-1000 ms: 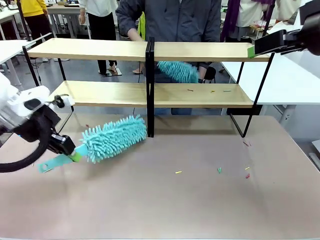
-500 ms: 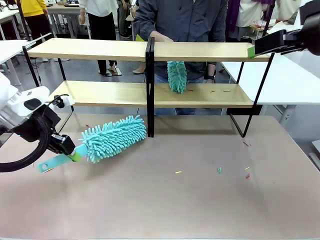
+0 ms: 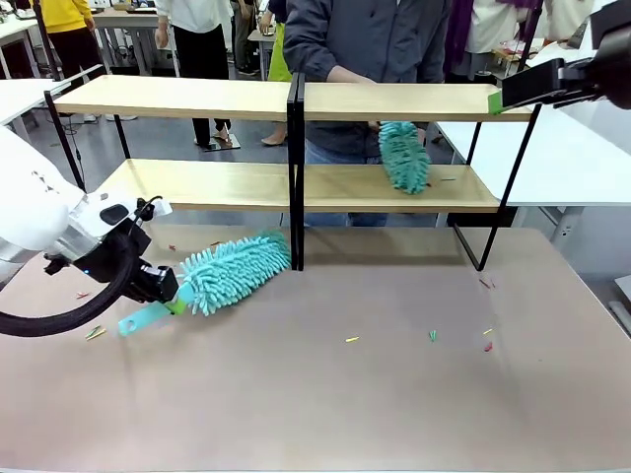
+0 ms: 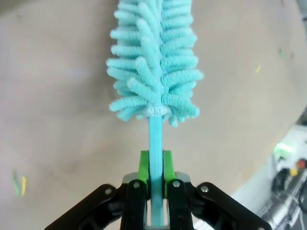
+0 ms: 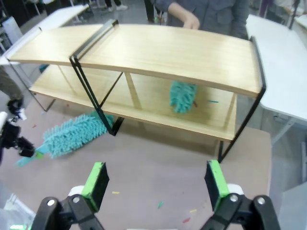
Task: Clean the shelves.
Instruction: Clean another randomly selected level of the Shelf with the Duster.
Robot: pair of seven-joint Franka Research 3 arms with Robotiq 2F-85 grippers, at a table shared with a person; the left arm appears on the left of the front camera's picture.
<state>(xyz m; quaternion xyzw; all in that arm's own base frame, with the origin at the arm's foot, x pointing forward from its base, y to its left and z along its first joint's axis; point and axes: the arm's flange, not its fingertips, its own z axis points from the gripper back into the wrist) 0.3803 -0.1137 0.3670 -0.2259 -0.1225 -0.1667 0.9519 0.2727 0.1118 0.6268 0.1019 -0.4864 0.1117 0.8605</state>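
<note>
Shelves (image 3: 177, 97): a wide two-tier rack, four light-wood boards on a thin black frame, standing at the far side of the beige tabletop (image 3: 325, 414).

Left gripper (image 3: 170, 299): jaws closed tight on the flat handle of a fluffy teal chenille duster (image 3: 235, 270). The head is low over the table with its tip at the foot of the centre post. It isn't on any board, and I can't tell if it touches the table.

Right gripper (image 5: 156, 184): spread wide, nothing in it, held high facing the rack's right end.

The person across the table has one hand (image 3: 347, 75) on the top board and is working a second teal duster (image 3: 404, 156) on the lower right board.

Progress looks like early-to-mid. A few coloured scraps (image 3: 446, 178) lie on that board just right of the person's duster. The other three boards look bare from here, though small bits wouldn't show. The robot's duster hasn't engaged a shelf. More scraps (image 3: 432, 336) are scattered on the tabletop.

Left to do, I'd say: clear the lower right board and get the robot's duster onto a board.
</note>
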